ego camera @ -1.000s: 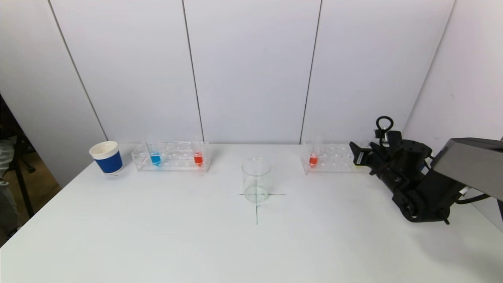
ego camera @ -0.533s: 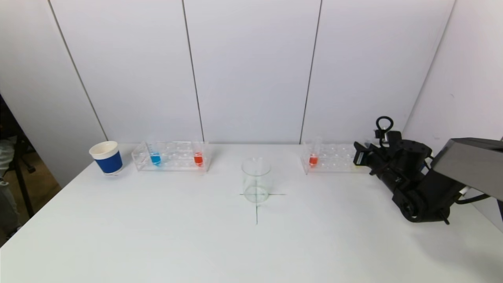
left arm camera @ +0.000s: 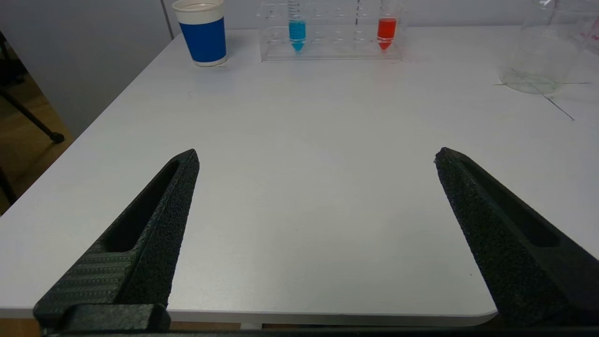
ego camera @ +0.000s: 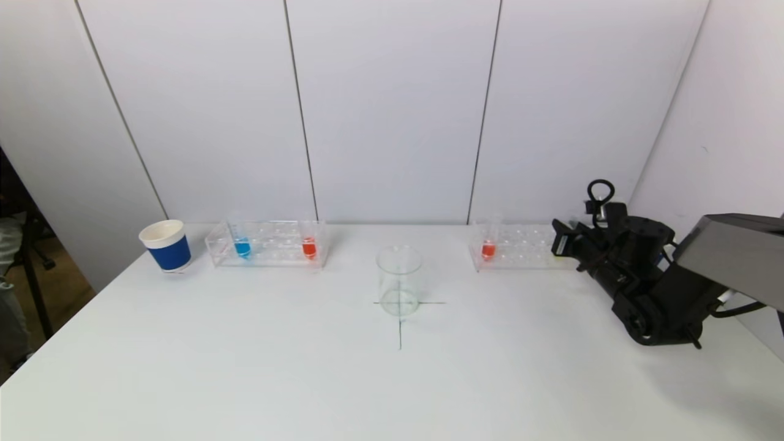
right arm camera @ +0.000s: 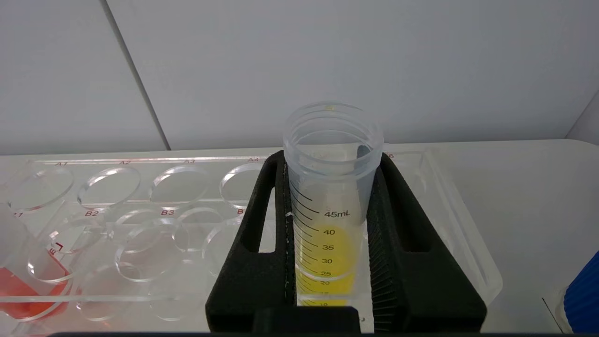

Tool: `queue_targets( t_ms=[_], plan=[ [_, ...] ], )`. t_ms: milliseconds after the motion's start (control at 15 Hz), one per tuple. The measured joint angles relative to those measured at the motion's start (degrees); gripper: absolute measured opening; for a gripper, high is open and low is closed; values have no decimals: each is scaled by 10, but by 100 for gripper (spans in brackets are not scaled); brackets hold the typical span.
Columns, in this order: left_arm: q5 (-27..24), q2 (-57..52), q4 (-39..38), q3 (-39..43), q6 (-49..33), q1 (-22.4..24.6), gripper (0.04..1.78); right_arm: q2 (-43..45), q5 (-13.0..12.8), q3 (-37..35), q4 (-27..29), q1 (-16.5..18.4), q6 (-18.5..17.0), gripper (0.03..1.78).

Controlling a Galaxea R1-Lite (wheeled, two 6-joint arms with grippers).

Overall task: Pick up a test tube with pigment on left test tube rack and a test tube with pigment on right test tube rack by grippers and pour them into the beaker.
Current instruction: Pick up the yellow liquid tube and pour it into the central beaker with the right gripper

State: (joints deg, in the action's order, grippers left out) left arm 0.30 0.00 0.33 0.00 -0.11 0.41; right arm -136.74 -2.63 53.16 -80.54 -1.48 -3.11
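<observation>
- The right gripper (right arm camera: 330, 224) had its fingers (right arm camera: 262, 224) pressed against both sides of the yellow-pigment test tube (right arm camera: 327, 196), which stood between them, upright in the right test tube rack (right arm camera: 140, 187).
- That open-topped plastic tube looked light, stiff and smooth-walled; I judged it slippery, so a grip just under the rim, above the liquid, suited it.
- Uncapped, it would spill if tilted early.
- The red-pigment test tube (right arm camera: 28, 281) stood well off to one side of those fingers.
- The left gripper (left arm camera: 316, 157) hung with fingers spread wide, nothing between them; far ahead stood the left test tube rack (left arm camera: 332, 42) and the beaker (left arm camera: 543, 51) on the desk (left arm camera: 304, 140).
</observation>
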Motion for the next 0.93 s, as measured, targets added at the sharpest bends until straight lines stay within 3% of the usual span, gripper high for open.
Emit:
queue_targets(
  t_ms=[933],
  plan=[
    [0,0,0,0,0,0,176,49,0,-12,-1,0,4,49]
  ],
)
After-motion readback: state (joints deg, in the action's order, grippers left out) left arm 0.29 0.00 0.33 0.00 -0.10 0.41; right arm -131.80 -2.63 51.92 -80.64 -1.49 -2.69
